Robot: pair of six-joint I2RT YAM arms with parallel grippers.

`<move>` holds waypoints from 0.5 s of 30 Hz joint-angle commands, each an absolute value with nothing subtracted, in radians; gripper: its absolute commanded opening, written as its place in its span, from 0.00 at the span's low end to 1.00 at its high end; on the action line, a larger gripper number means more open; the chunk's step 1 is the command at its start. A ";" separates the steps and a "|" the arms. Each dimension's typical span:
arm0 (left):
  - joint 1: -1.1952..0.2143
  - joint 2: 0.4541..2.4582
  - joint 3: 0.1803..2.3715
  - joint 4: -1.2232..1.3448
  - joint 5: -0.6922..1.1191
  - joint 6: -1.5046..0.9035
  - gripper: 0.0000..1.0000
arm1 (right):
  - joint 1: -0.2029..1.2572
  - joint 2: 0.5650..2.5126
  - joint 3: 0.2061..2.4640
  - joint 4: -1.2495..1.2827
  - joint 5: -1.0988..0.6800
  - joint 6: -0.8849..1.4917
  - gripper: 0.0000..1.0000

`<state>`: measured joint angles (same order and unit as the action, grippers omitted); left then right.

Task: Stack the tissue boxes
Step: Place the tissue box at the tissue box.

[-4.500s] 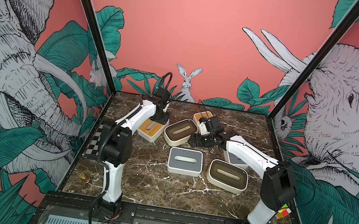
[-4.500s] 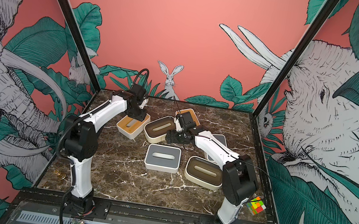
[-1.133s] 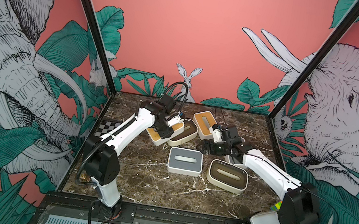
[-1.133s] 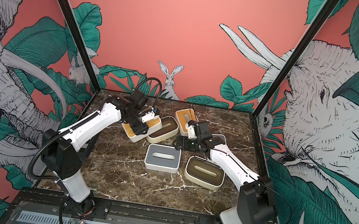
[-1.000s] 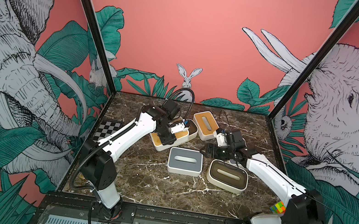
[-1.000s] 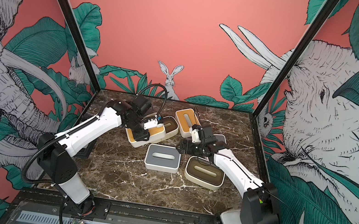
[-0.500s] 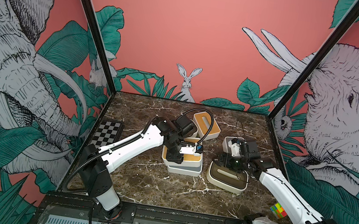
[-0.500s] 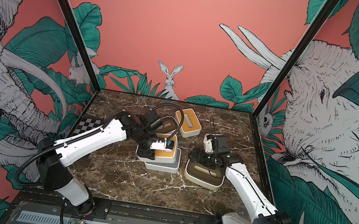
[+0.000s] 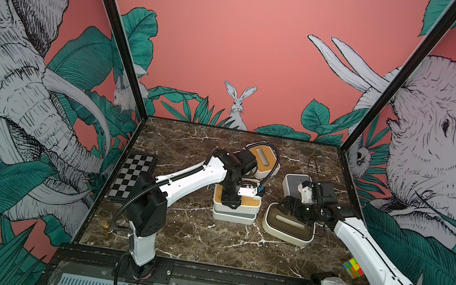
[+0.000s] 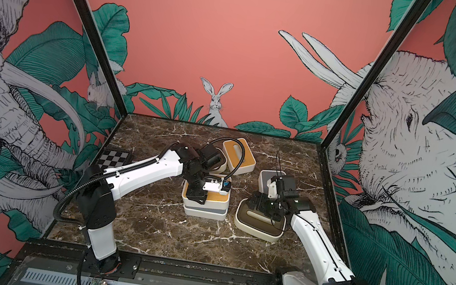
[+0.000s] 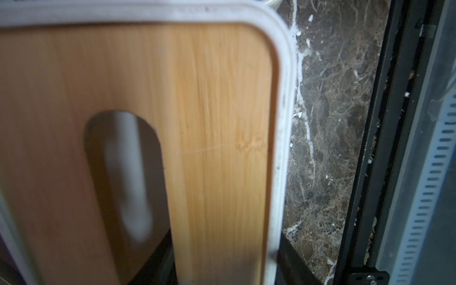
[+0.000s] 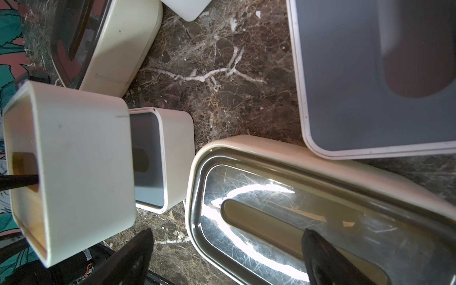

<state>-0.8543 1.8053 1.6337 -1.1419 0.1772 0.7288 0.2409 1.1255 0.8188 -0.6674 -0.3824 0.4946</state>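
**A:** What's nearest, at the front of the table (image 9: 191,236)?

**B:** A pile being built, near the middle. The left gripper (image 9: 229,200) is clamped on one end of the tan-lid box (image 9: 248,202), which is held just above the grey-lid box (image 9: 233,218).

**A:** Is it lined up square?

**B:** In both top views the edges look nearly lined up. The left wrist view is blurred and very close, so I can't say it's quite square. I'd set the box down, ease the jaws apart slowly and lift straight up, so the top box isn't dragged sideways.

**A:** And beside it?

**B:** The brown-lid box (image 9: 289,226) lies just beside the pile. The right gripper (image 9: 297,212) hangs over one end with its jaws spread wide, holding nothing. One fingertip is over the lid by the slot and the other is past the end wall.

**A:** How should it grip?

**B:** I'd put one finger into the slot and one outside the wall, pinching the wall, since that lid looks glossy. Then carry it level, but only once the left arm is clear of the pile.

**A:** Further back?

**B:** The second grey-lid box (image 9: 294,179) stands just behind the right gripper. Beyond it are the far tan-lid box (image 9: 265,159) and another brown-lid box (image 12: 118,49), close together. Those come later.
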 commanded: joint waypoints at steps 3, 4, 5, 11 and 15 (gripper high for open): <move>-0.873 1.780 1.645 -1.139 0.172 0.733 0.16 | 0.233 1.119 0.816 -0.675 -0.394 0.479 0.94; -0.874 1.778 1.637 -1.133 0.157 0.734 0.16 | 0.230 1.117 0.815 -0.671 -0.396 0.479 0.94; -0.876 1.775 1.629 -1.126 0.146 0.737 0.16 | 0.230 1.118 0.811 -0.670 -0.396 0.479 0.94; -0.876 1.778 1.598 -1.114 0.122 0.746 0.16 | 0.228 1.124 0.810 -0.657 -0.407 0.482 0.94; -0.876 1.787 1.596 -1.111 0.117 0.744 0.16 | 0.227 1.123 0.807 -0.654 -0.406 0.483 0.94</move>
